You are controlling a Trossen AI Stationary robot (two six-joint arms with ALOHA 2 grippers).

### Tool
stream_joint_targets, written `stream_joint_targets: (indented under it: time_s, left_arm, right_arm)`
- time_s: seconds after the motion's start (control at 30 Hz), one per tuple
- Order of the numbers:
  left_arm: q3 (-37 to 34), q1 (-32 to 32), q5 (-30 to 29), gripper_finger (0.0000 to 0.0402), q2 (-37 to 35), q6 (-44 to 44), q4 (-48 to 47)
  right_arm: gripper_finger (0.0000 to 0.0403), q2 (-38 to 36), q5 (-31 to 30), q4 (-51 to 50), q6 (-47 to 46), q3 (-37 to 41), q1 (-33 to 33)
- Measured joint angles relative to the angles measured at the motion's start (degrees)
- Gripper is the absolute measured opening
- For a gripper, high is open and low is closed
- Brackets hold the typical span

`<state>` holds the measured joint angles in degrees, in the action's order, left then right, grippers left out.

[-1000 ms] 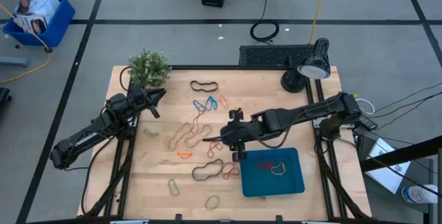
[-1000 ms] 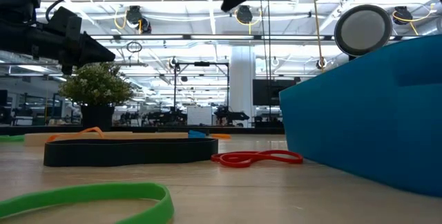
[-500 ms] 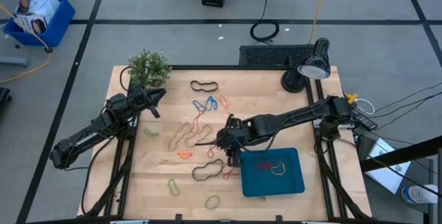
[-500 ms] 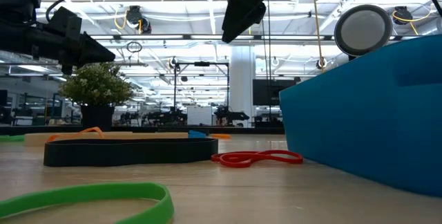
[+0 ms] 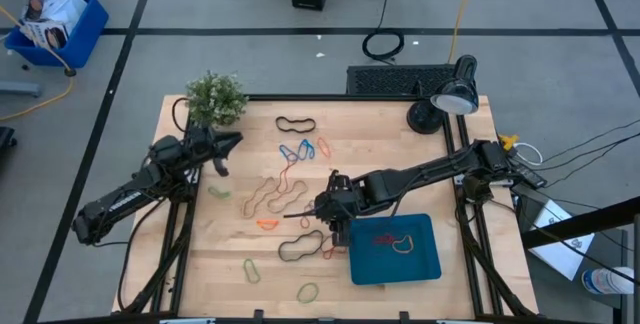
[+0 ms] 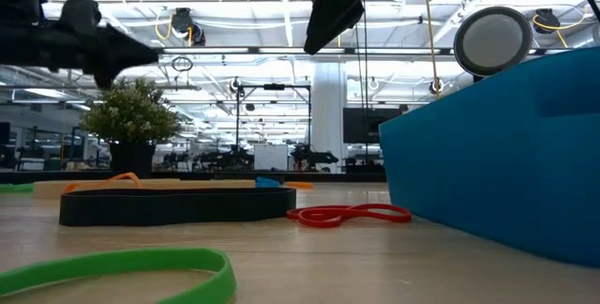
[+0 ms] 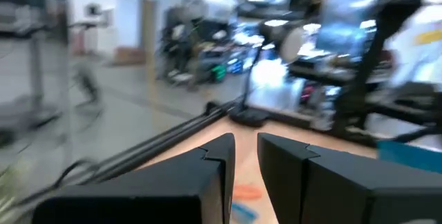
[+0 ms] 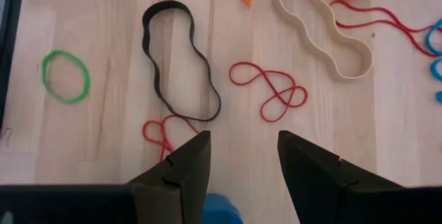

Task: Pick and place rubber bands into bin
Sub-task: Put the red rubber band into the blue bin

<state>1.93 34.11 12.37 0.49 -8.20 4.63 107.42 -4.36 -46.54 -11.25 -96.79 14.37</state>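
Right gripper open and empty, above the thin red rubber band just beside the flat teal-blue tray. Descend straddling one strand, pads flat to the wood, then close. Left gripper: narrow gap, holding nothing, well away from the tray.

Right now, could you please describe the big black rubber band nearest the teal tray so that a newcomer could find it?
Start at the flat teal-blue rectangular tray on the wooden table's near right part. Just off its left edge lies a wavy black rubber loop, beside a small red band. It is wider and darker than the thin coloured loops around it.
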Motion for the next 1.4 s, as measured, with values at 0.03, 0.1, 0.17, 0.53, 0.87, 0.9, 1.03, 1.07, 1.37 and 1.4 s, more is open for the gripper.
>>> stream_joint_targets:
  time_s: [0.03, 0.1, 0.17, 0.53, 0.87, 0.9, 1.03, 1.07, 1.37, 1.4]
  left_arm:
    - [0.0, 0.0, 1.7, 0.0072, 0.0, 0.1, 1.3]
    - [0.0, 0.0, 3.1, 0.0072, 0.0, -0.8, 3.2]
    - [0.0, 0.0, 2.6, 0.0072, 0.0, -1.6, 3.9]
    - [0.1, 0.0, 2.4, 0.0072, 0.0, -6.8, 4.1]
    - [0.1, 0.0, 8.2, 0.0072, 0.0, -5.9, 4.1]
    - [0.1, 0.0, 9.5, 0.0072, 0.0, -6.2, 4.4]
    - [0.2, -0.2, 13.8, 0.0072, 0.0, -8.2, 5.6]
    - [0.2, -0.2, 14.6, 0.0072, 0.0, -8.7, 6.3]
    - [0.2, -2.1, 17.8, 0.0072, 0.0, -13.2, 15.0]
    - [0.2, -2.3, 18.0, 0.0072, 0.0, -13.6, 14.9]
  right_arm:
    - [0.0164, 0.0, 0.0, 0.0, 0.0, 0.0, 0.0]
    - [0.0166, 0.0, 0.1, 0.0, 0.0, 0.0, 0.1]
    - [0.0167, 0.0, 0.1, 0.0, 0.0, 0.0, 0.3]
    - [0.0166, 0.0, 0.2, 0.0, -0.1, 0.0, 0.4]
    - [0.0162, 0.0, 0.2, 0.0, -1.4, 0.0, 0.3]
    - [0.0162, 0.0, 0.2, 0.0, -1.4, 0.0, 0.3]
    - [0.0165, 0.0, 0.2, 0.0, -1.5, 0.0, 0.2]
    - [0.0166, 0.0, 0.2, 0.0, -1.6, 0.0, 0.0]
    - [0.0166, 0.0, 0.2, 0.0, -1.6, 0.0, -1.0]
    - [0.0166, 0.0, 0.2, 0.0, -1.6, 0.0, -1.0]
